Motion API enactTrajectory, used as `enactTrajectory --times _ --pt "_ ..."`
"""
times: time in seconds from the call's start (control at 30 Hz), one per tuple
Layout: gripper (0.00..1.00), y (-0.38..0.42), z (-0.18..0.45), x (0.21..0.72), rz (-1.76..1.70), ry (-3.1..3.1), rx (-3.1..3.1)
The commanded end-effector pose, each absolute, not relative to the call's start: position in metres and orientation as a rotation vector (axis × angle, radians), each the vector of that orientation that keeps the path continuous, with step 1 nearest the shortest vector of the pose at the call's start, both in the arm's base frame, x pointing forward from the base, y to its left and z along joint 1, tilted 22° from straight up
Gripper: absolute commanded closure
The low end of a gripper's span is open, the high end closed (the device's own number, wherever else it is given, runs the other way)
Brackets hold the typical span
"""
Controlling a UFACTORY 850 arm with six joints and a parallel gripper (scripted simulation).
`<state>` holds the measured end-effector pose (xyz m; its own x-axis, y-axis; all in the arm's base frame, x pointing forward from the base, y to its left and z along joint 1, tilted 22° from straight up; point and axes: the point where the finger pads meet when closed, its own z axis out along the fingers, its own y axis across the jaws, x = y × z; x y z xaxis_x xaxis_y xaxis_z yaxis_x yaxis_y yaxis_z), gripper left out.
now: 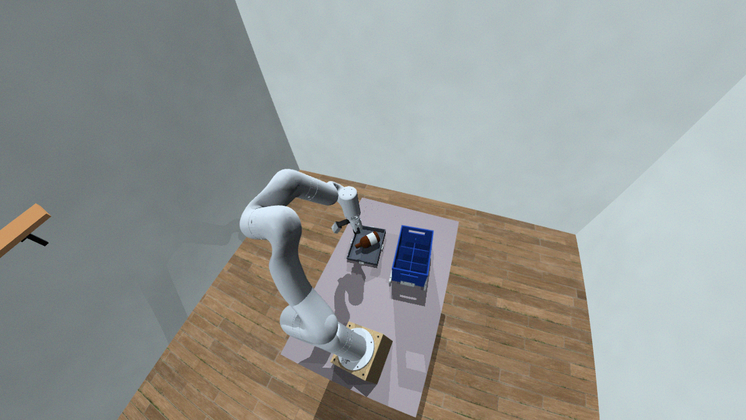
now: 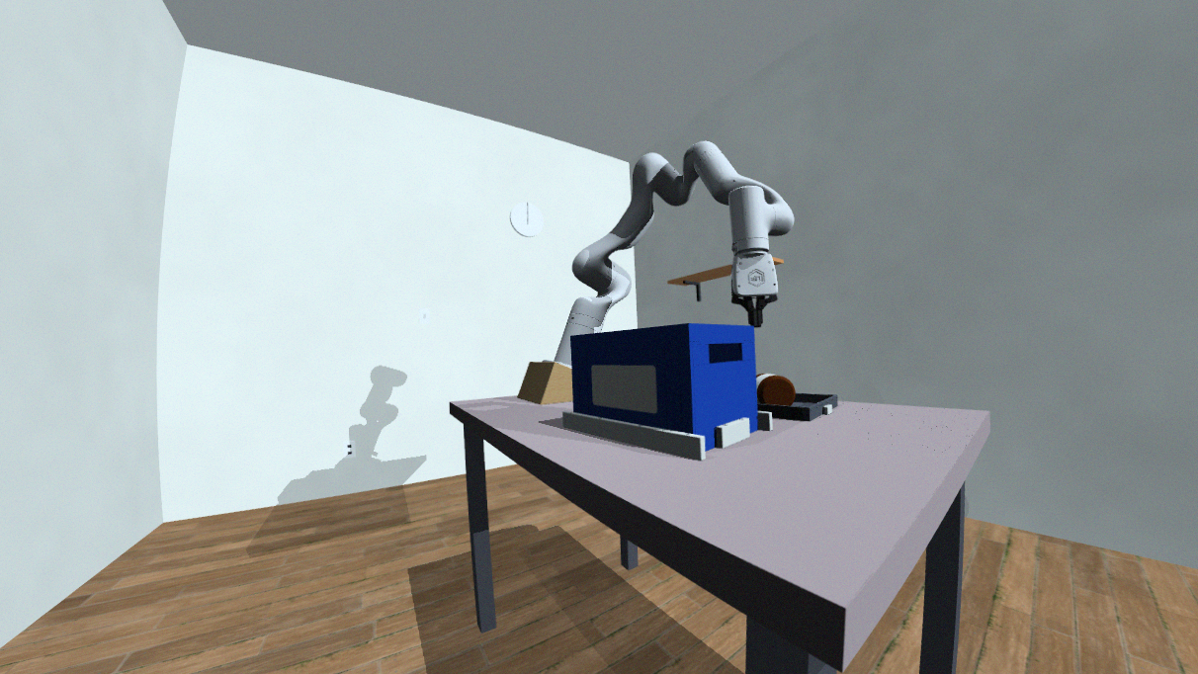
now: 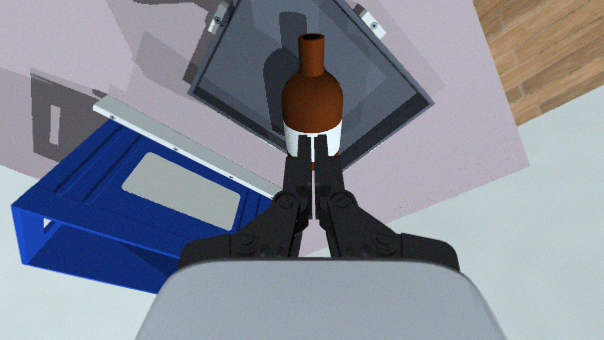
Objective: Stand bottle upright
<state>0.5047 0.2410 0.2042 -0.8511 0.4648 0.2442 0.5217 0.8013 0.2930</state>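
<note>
Overhead, arm: reaches from its base at 6 o'clock toward the tray.
Gripper (image 3: pixel 313 150): fingers pressed together on nothing, poised above the bottle.
Bottle (image 3: pixel 312 102): brown, white label, lying on its side in the tray.
Tray (image 1: pixel 378 250): dark, on the table (image 2: pixel 837 494).
Crate (image 1: pixel 413 257): blue, at the tray's 3 o'clock.

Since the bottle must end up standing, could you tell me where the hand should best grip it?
Grip the brown bottle by its narrow neck, coming from above: it lies on its side in the tray. The hand, shut, must open first.
</note>
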Motion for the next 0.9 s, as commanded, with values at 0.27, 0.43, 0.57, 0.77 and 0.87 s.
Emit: enactTrajectory --times 0.27,0.43,0.57,0.77,0.87 --pt "0.35 0.2411 0.2051 0.5055 -0.531 -2.829 -0.780" --pt "0.35 0.2411 0.2051 0.5055 -0.531 -2.829 -0.780" --pt "0.35 0.2411 0.2051 0.5055 -0.531 -2.829 -0.780" --pt "0.35 0.2411 0.2051 0.5055 -0.531 -2.829 -0.780" --pt "0.35 0.2411 0.2051 0.5055 -0.531 -2.829 -0.780"
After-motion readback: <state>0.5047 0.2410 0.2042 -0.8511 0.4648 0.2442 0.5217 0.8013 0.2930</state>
